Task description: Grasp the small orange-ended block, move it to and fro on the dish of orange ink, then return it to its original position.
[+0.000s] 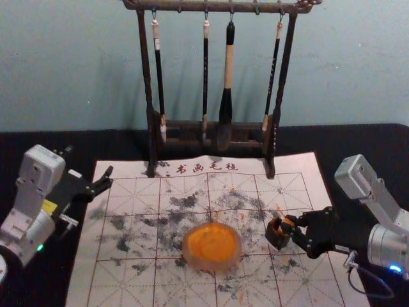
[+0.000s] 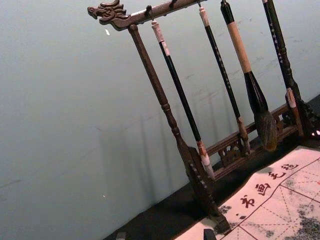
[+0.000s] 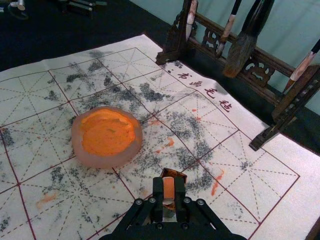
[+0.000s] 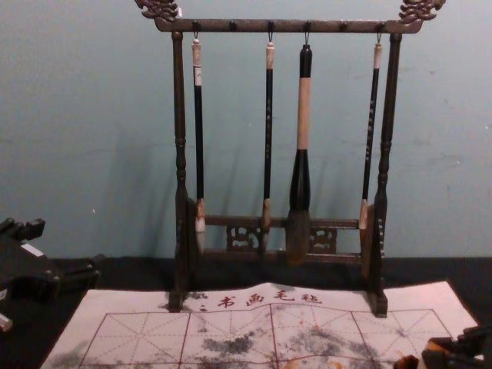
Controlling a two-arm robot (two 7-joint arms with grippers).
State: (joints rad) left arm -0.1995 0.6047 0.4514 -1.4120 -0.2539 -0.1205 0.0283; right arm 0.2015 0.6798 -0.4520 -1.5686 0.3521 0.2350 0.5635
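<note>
The right gripper [image 1: 292,225] is shut on the small block [image 1: 287,222], right of the ink dish [image 1: 212,246]. Against the block is a dark brown, box-like piece [image 1: 276,235]; whether they are separate I cannot tell. In the right wrist view the orange face of the block [image 3: 168,189] sits between the fingers of the right gripper [image 3: 169,186], with the brown piece [image 3: 174,173] just beyond; the dish [image 3: 106,136] stands apart from them. My left gripper [image 1: 88,164] is parked open at the mat's left edge; its tips show low in the left wrist view [image 2: 165,236].
A gridded, ink-stained mat [image 1: 134,204] lies under the dish. Behind it stands a dark wooden rack [image 1: 151,137] with several hanging brushes, the thickest one [image 1: 226,96] near the middle. A wall [image 1: 358,70] rises behind the table.
</note>
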